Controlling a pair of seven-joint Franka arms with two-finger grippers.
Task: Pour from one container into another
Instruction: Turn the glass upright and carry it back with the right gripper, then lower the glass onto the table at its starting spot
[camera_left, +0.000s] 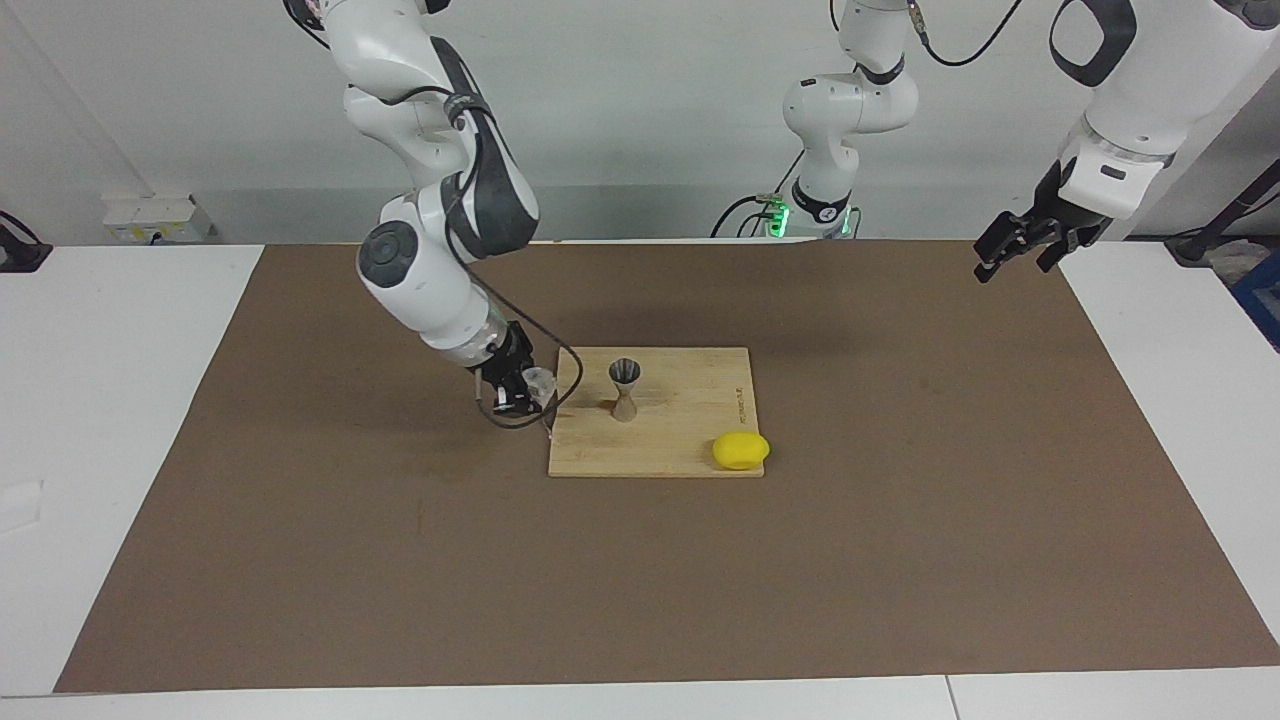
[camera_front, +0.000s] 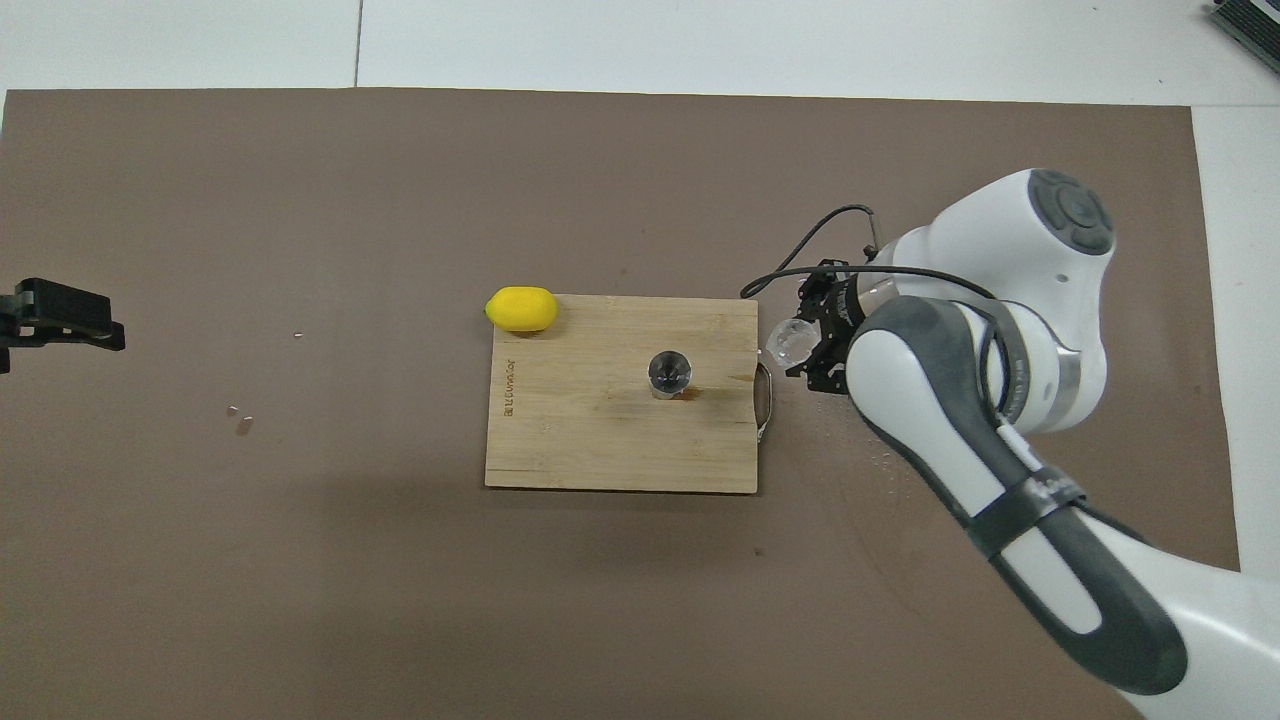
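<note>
Right gripper (camera_left: 520, 388) fingers pinching the glass tumbler (camera_left: 540, 381) by its wall — slick, brittle, light; left gripper (camera_left: 1015, 250) fingers spread.

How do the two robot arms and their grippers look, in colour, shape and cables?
Both arms are glossy white with rounded segments and dark grey joint bands and caps. The right arm carries a loose black cable looping down by its black gripper, and lettering along a grey band shows in the overhead view. The left gripper is black too, under a white wrist. Green lights glow at the bases.
</note>
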